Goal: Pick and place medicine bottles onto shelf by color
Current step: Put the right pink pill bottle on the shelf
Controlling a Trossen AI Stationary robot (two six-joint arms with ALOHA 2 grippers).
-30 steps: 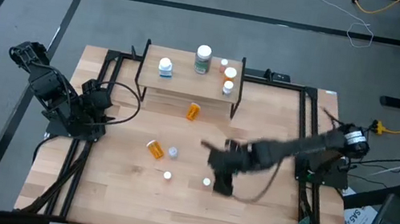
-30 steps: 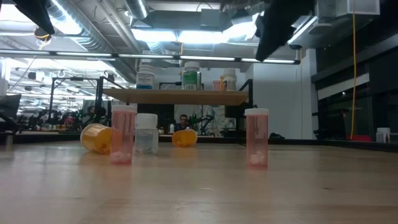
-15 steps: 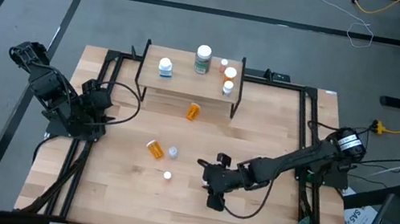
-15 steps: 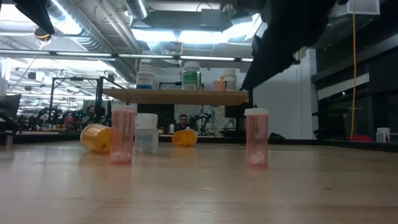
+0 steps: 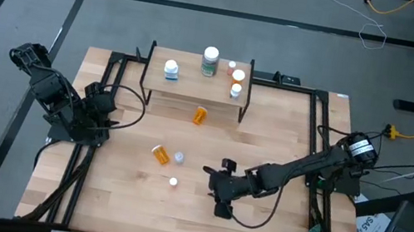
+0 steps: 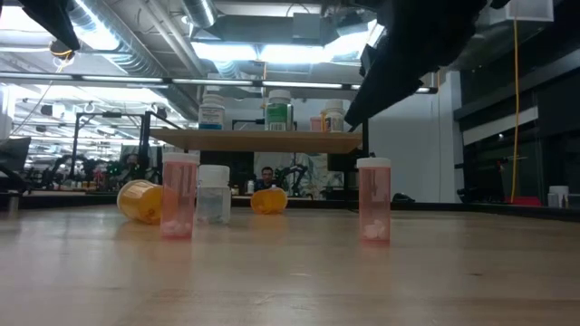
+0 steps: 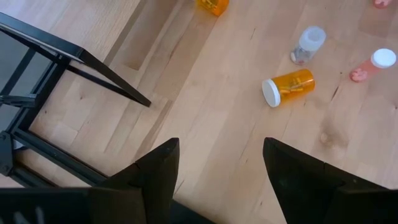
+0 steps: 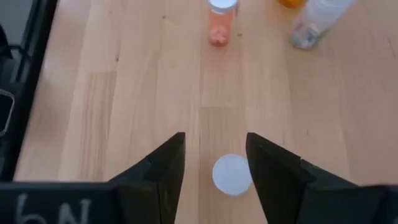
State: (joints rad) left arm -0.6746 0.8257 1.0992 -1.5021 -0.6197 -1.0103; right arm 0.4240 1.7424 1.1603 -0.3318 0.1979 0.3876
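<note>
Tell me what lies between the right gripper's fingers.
In the right wrist view, the open right gripper frames an upright pink bottle's white cap; the fingers are not touching it.

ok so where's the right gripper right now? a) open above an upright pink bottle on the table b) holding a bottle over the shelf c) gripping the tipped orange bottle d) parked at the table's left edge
a: in the right wrist view the right gripper is open with the pink bottle's white cap between its fingers, still standing on the table.
</note>
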